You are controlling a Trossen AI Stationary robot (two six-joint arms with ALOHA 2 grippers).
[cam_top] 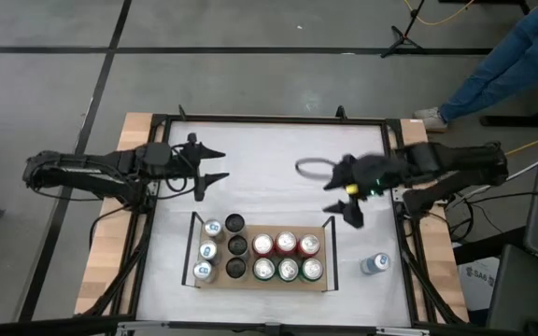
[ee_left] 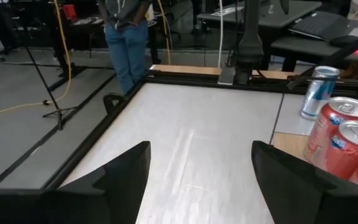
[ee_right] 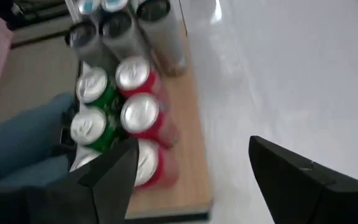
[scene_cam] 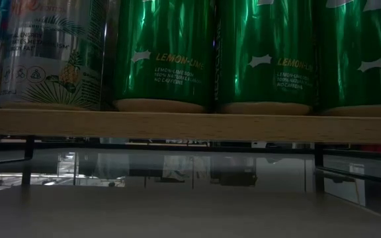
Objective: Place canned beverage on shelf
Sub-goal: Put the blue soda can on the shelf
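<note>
twelve cans sit on the shelf (cam_top: 261, 277) near the table's (cam_top: 269, 149) front edge: three silver, three black, three red, three green. one more silver-blue can (cam_top: 375, 264) stands on the table right of the shelf, apart from it. left gripper (cam_top: 215, 164) hangs over the table's left half, jaws released, empty. right gripper (cam_top: 342, 201) hangs above the shelf's right end, jaws spread, empty.

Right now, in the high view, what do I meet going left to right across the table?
Left gripper, jaws open → silver-blue cans → black cans → red and green cans on the shelf → right gripper, jaws open → lone can on the tabletop.
</note>
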